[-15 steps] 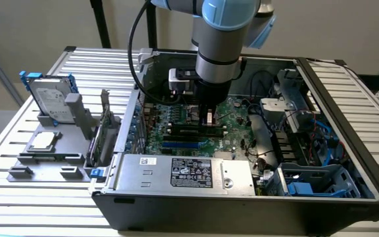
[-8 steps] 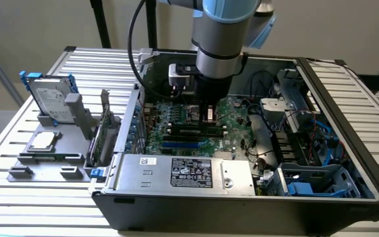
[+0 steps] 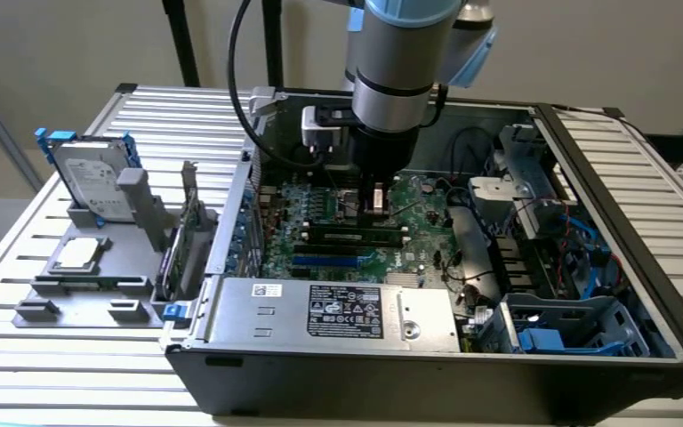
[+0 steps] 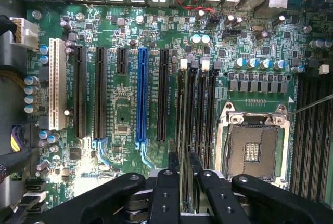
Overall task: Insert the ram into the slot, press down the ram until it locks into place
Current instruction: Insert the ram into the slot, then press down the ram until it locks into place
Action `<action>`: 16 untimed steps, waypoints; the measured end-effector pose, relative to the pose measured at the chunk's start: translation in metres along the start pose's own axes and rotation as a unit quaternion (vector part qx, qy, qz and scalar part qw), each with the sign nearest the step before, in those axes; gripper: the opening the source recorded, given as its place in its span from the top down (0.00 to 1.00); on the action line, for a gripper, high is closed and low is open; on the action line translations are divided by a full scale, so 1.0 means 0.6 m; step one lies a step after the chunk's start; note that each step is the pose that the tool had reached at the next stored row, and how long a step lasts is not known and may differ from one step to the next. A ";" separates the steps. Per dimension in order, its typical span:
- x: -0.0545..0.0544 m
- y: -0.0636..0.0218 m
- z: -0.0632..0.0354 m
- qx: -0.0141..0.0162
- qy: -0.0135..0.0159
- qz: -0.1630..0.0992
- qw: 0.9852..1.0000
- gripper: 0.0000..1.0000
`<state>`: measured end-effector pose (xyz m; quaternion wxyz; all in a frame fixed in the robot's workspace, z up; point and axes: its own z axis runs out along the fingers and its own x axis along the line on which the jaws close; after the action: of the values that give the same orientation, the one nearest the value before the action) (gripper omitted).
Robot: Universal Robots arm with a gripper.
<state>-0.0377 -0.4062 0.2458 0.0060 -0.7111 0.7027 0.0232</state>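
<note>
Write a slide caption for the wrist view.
Gripper over the ram slots, between the blue slot and CPU socket.

I see the ram (image 3: 354, 237), a thin green stick with dark chips, standing on edge along the slot (image 4: 183, 104). Slot's long, narrow, black, outermost of four parallel ones. Can't tell if it's latched.

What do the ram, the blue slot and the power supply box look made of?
The ram: matt green circuit board, probably fibreglass laminate, with dark chips. The blue slot: seemingly moulded plastic, evenly coloured. The power supply box: bare grey sheet metal, dull sheen.
</note>
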 end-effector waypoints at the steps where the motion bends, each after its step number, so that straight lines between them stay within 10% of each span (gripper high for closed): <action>1: 0.000 0.000 0.000 0.000 0.000 0.000 1.000 0.78; 16: 0.000 0.001 0.001 0.000 0.000 0.000 1.000 0.90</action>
<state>-0.0382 -0.4060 0.2450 0.0059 -0.7110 0.7027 0.0231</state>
